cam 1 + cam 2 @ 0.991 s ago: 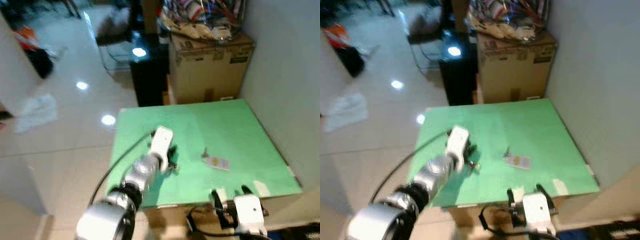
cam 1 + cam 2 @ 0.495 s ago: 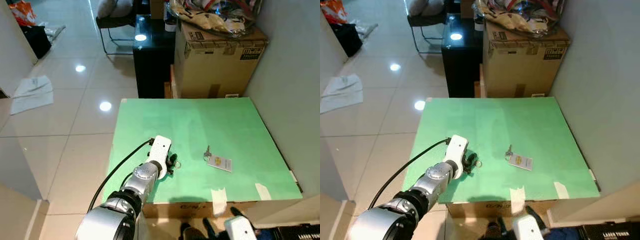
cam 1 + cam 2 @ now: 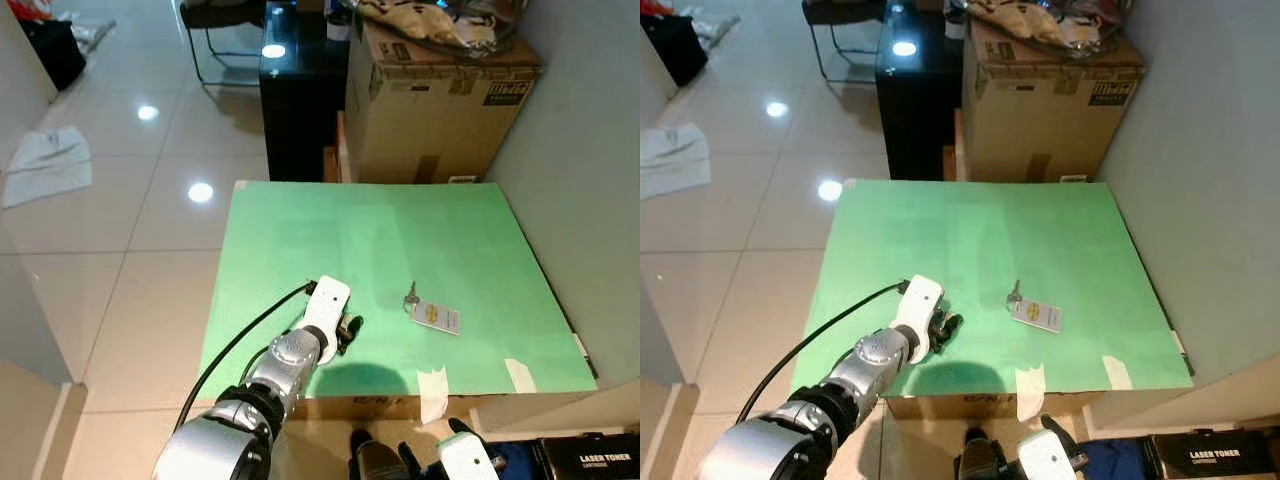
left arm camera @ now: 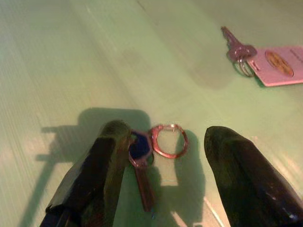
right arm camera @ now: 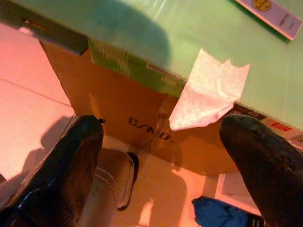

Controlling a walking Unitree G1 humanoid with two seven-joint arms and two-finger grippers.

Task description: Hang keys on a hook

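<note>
Left gripper (image 4: 163, 156) — fingers spread — around blue-headed key (image 4: 140, 163) on green board (image 3: 380, 230)

Keys (image 4: 142, 150) lie on table (image 3: 440, 230), left of tagged key (image 3: 430, 313).

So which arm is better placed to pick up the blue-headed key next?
Left. The left gripper hovers open over the green board, its fingers either side of the blue-headed key and its ring. The right gripper hangs in front of the board's front edge.
</note>
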